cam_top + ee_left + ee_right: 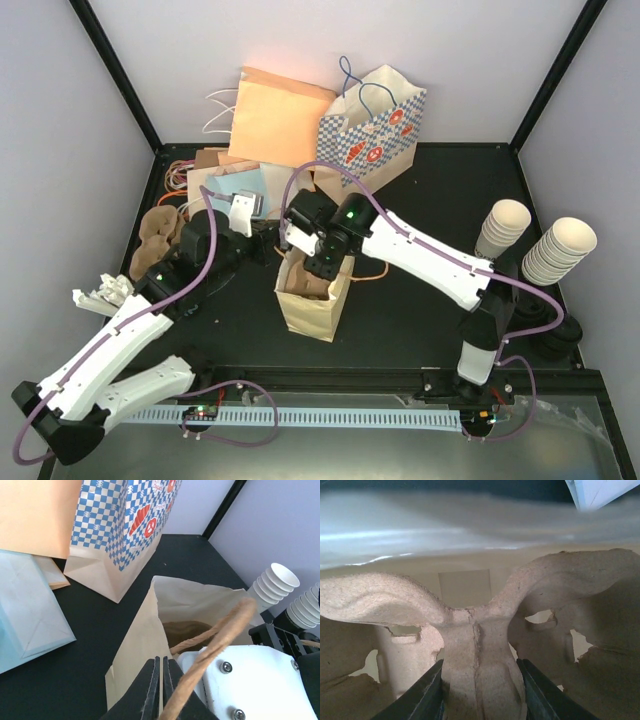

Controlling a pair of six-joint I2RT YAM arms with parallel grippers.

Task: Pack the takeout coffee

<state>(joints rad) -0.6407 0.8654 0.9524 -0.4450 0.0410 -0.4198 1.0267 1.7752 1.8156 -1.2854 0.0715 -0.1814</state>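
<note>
On the black table [400,330] the brown paper bag [313,300] stands open, the left gripper [161,680] pinched shut at its rim, the right gripper [479,667] clamping a pulp cup carrier [385,600] down inside, no lidded takeout coffee visible anywhere, so seating and releasing the carrier looks next.
</note>
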